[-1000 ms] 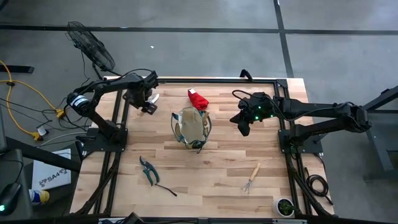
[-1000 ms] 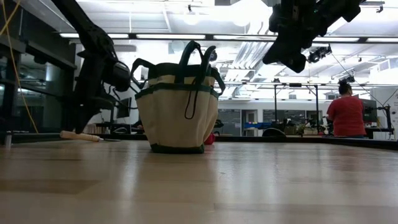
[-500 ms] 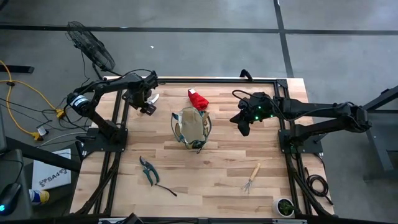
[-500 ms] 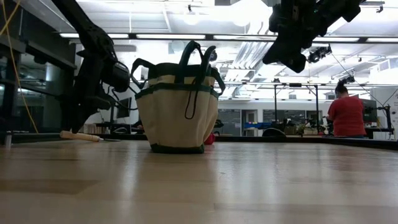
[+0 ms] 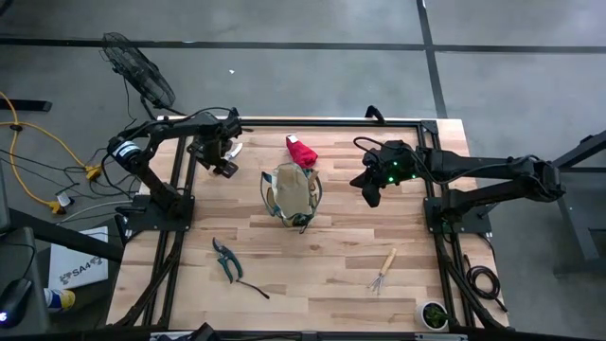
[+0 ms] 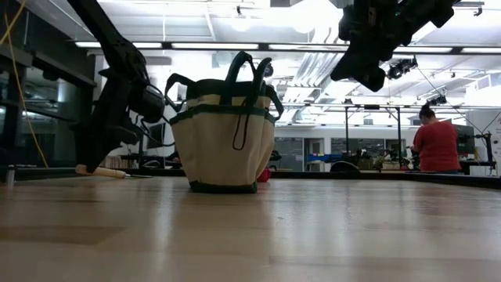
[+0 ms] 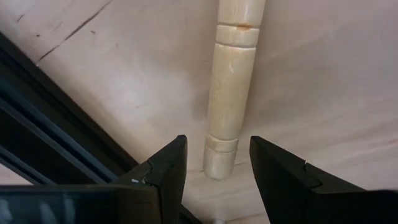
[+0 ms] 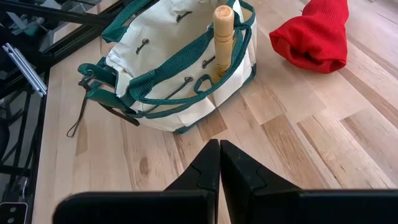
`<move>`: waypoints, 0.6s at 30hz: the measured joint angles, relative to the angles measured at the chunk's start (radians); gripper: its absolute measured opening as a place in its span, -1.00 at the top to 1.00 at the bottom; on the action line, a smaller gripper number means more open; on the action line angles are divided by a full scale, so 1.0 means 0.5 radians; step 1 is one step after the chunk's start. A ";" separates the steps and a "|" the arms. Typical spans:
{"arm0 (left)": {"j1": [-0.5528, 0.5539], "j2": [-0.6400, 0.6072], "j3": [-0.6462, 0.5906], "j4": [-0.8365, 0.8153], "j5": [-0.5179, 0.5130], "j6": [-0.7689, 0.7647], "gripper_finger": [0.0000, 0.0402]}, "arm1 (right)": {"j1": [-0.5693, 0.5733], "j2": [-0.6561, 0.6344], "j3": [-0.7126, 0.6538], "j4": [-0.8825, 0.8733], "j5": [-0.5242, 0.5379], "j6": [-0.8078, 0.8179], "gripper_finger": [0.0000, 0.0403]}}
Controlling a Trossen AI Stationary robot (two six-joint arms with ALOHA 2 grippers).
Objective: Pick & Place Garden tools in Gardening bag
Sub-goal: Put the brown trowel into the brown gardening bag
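The tan gardening bag (image 5: 292, 194) with green trim stands upright on its base mid-table, also in the low view (image 6: 225, 133). One wooden handle (image 8: 222, 37) sticks up out of it. A wooden-handled trowel (image 7: 230, 87) lies flat at the far left, and its handle shows in the low view (image 6: 100, 171). My left gripper (image 5: 220, 153) is open and low over it, one finger on each side of the handle's free end (image 7: 219, 167), apart from it. My right gripper (image 5: 371, 187) is shut and empty, held high to the right of the bag.
A red glove (image 5: 301, 150) lies behind the bag. Pruning shears (image 5: 225, 258) lie at the near left and a hand rake (image 5: 383, 270) at the near right. A small pot (image 5: 434, 314) stands at the near right corner. A person (image 6: 436, 145) stands far off in the room.
My left gripper has come down a little toward the trowel's handle at the table's far left, staying open. The bag, the tools and my right gripper have not moved.
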State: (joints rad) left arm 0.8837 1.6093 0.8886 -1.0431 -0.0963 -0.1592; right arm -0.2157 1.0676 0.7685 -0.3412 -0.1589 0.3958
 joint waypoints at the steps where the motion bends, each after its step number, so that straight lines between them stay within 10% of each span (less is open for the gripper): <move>1: 0.000 0.000 0.000 -0.007 -0.001 0.007 0.16 | 0.000 0.000 0.000 0.000 0.000 0.000 0.98; 18: -0.015 0.001 -0.141 0.038 -0.018 0.051 0.16 | -0.001 0.000 0.000 0.000 0.000 -0.014 0.98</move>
State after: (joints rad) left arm 0.8764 1.6096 0.8183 -1.0239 -0.1053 -0.1338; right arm -0.2160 1.0676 0.7685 -0.3412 -0.1589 0.3889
